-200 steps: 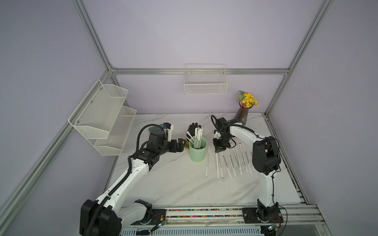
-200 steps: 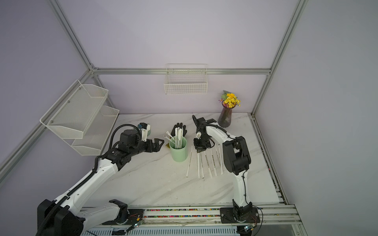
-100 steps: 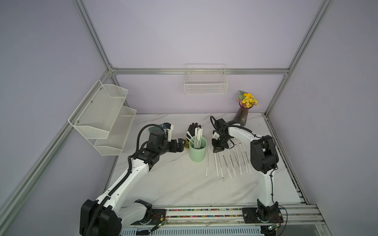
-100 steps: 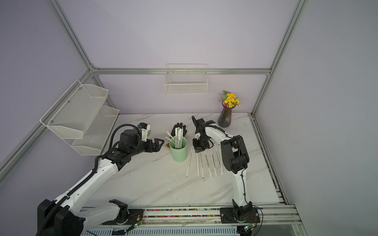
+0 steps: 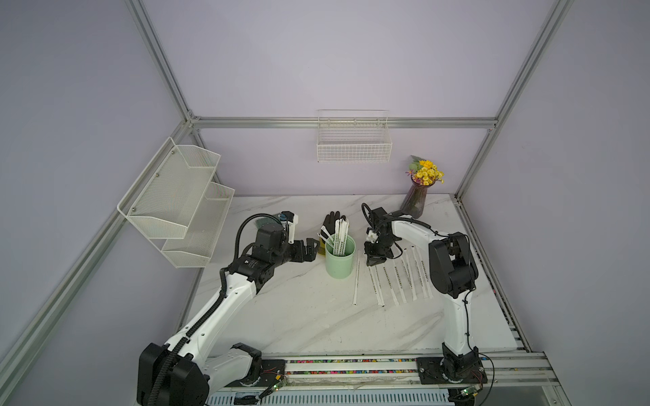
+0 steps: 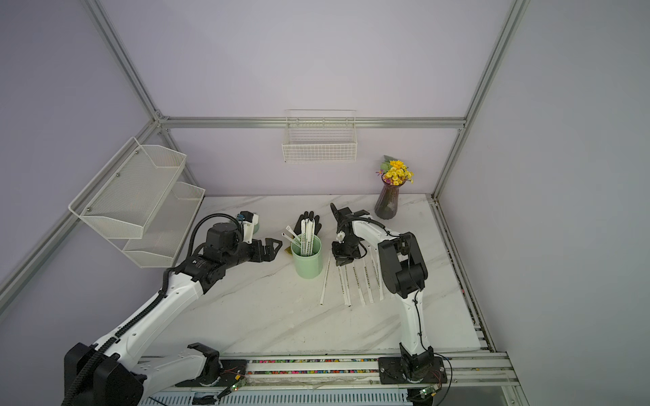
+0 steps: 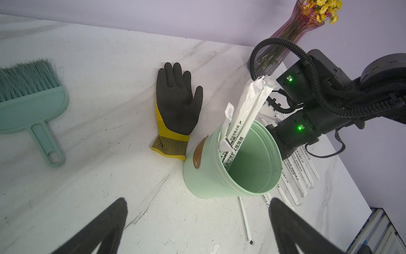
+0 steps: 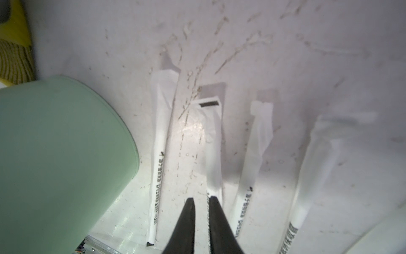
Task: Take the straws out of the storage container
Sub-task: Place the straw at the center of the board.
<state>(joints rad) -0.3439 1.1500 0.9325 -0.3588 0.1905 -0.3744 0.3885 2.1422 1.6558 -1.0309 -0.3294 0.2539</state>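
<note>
Straws (image 5: pixel 339 236), long thin white paper-wrapped sticks with small dark print, are leaning together inside the pale mint-green smooth cylindrical cup (image 5: pixel 338 267), their tops sticking out well above its rim. That cup is standing upright on the white marble-patterned table (image 5: pixel 299 316). A row of loose straws (image 5: pixel 401 277) is lying flat on the table just beside the cup, on the right arm's side, roughly parallel to one another.

The right tool (image 8: pixel 202 211) is pointing down at the row's back ends, near the cup. Its black fingers (image 8: pixel 189 222) are showing only a narrow gap, with one loose straw running under them; I cannot tell whether it is being pinched. The left tool (image 7: pixel 197 220) is hovering on the cup's other side, its jaws spread wide apart and gripping nothing.

A black-and-yellow rubber-coated work glove (image 7: pixel 178 99) is lying palm up just behind the cup. Well behind the row, a ribbed purple glass vase (image 5: pixel 416 200) is holding yellow flowers (image 5: pixel 427 173).
</note>
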